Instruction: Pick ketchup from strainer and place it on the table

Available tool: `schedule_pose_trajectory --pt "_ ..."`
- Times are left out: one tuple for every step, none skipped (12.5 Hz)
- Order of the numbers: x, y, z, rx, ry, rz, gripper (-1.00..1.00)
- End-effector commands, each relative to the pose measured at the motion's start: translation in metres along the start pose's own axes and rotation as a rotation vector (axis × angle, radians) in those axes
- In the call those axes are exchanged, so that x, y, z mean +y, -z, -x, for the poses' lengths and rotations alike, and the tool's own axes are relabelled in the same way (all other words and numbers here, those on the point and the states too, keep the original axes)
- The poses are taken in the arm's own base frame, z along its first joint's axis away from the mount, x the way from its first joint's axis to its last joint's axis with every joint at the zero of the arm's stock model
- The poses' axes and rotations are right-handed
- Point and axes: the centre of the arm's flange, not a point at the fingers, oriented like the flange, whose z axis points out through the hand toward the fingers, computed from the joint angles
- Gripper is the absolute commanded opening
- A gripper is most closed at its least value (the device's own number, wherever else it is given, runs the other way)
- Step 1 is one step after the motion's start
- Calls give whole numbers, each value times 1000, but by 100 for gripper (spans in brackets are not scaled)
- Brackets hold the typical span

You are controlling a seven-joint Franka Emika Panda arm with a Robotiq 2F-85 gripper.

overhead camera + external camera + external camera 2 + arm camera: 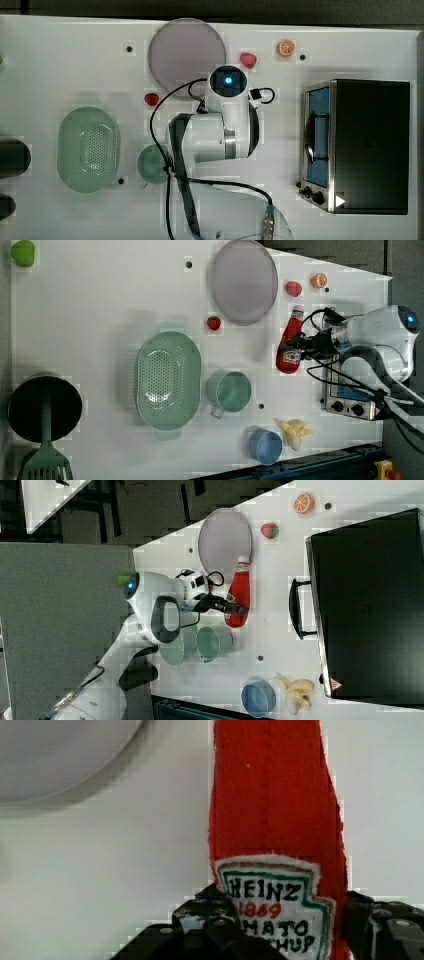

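The ketchup (290, 340) sits clamped at its label end in the end effector (295, 346), well clear of the strainer (168, 379) and over bare bench (100, 300) beside the grey plate (243, 280), cap pointing away from the fingers.

Top view looks straight down on the worktop (75, 60); left and right views look down obliquely; both share the plate (243, 280), toward twelve o'clock. Wrist view sits close.
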Motion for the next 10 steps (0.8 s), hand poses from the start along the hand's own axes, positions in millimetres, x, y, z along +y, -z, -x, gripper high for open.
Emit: schedule_pose_trajectory --pt "17 -22 -8 29 -6 -30 27" --pt "19 -29 -9 37 -9 -39 46" --pt "21 -34 -9 46 -12 -45 68" --pt "21 -33 -10 51 -11 -45 90" --pt "22 -26 -11 58 -7 -39 100" --pt "22 -10 -12 80 -8 -37 100" --pt "21 16 -15 116 -10 -38 100" --pt "19 48 -18 159 -15 -39 100" --pt "17 82 -19 190 -23 -36 100" --pt "17 117 -17 203 -45 -31 100"
